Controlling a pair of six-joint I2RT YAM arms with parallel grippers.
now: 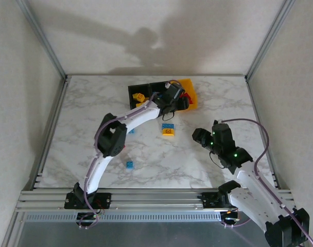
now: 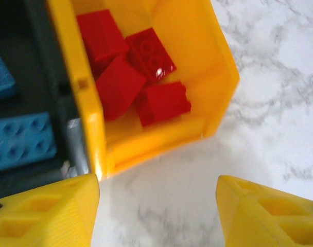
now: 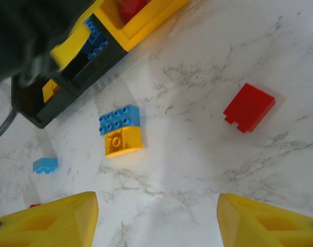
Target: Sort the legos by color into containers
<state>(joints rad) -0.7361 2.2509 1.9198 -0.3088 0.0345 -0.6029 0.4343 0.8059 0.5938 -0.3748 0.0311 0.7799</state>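
Observation:
Three joined containers stand at the back: a yellow bin (image 1: 191, 98) and two black bins (image 1: 133, 90). In the left wrist view the yellow bin (image 2: 208, 62) holds several red legos (image 2: 141, 77), and the black bin beside it (image 2: 48, 62) holds blue legos (image 2: 20, 141). My left gripper (image 2: 157, 206) hovers open over the marble just in front of the yellow bin, its jaws empty. My right gripper (image 3: 157, 216) is open and empty above the table. Ahead of it lie a blue lego (image 3: 119, 118) touching a yellow lego (image 3: 124, 141), a red lego (image 3: 248, 107) and a small blue lego (image 3: 45, 165).
The left arm (image 1: 112, 136) stretches diagonally across the middle of the table. Another blue lego (image 1: 129, 164) lies near the front left. Yellow legos (image 1: 139, 98) sit in the leftmost black bin. Metal frame rails (image 1: 48, 134) border the marble top.

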